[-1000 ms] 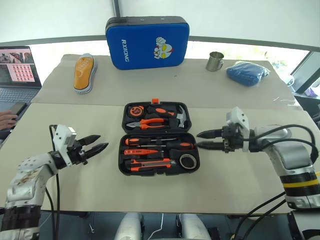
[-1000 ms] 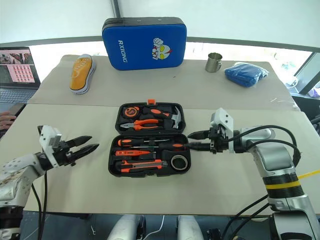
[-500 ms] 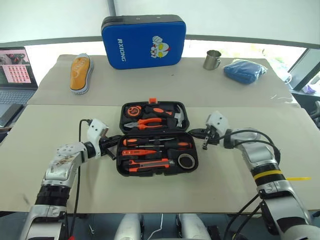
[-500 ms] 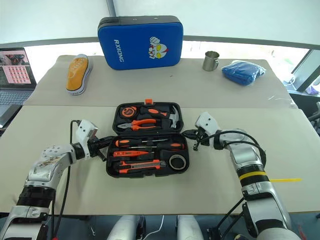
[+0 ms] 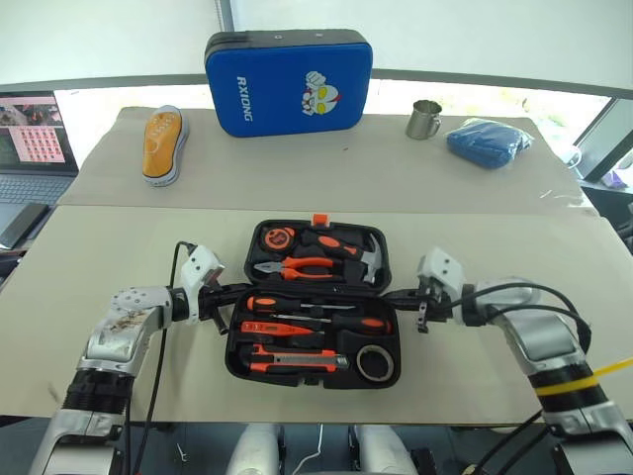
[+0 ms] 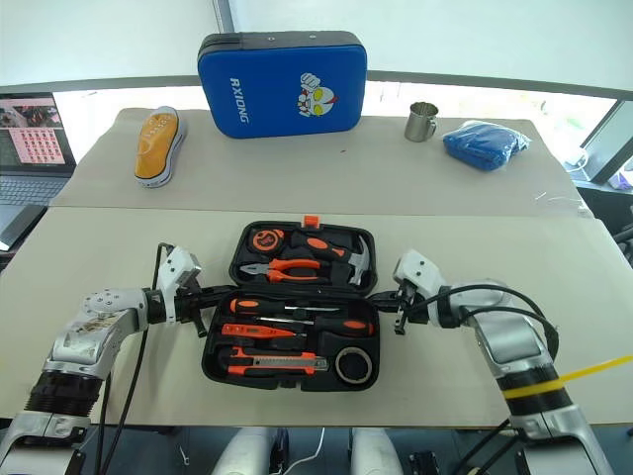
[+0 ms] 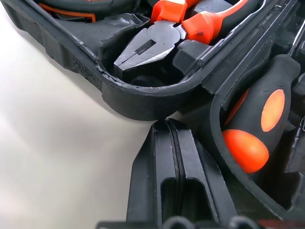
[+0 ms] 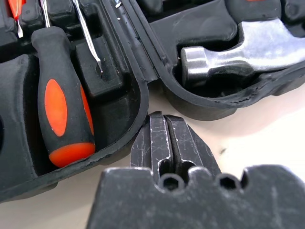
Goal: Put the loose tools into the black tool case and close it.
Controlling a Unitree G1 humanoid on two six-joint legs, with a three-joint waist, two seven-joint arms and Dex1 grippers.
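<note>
- Black tool case (image 5: 313, 317) lay open in the middle of the near tabletop (image 5: 475, 386), its lid half toward the far side and its orange latch (image 5: 319, 219) on the far edge.
- You could see the tools already seated in the near tray: two long screwdrivers (image 5: 307, 303), the slim red screwdriver (image 5: 282, 328), the utility knife (image 5: 297, 364) and the black tape roll (image 5: 375, 363).
- Pliers (image 5: 297, 266), a hammer (image 5: 368, 258) and a tape measure (image 5: 276, 237) sat in the lid half.
- Your left gripper (image 5: 229, 293) had its fingers pressed together, holding nothing, with the tips at the case's left side beside the hinge line.
- Your right gripper (image 5: 407, 294) matched it on the right side: fingers together, empty, tips at the notch between the two halves.
- By my reading, loading was finished and you were on the closing step.
- Next you would have needed to get under one half from both sides, fold it evenly over the hinge, then press the latch home.
</note>
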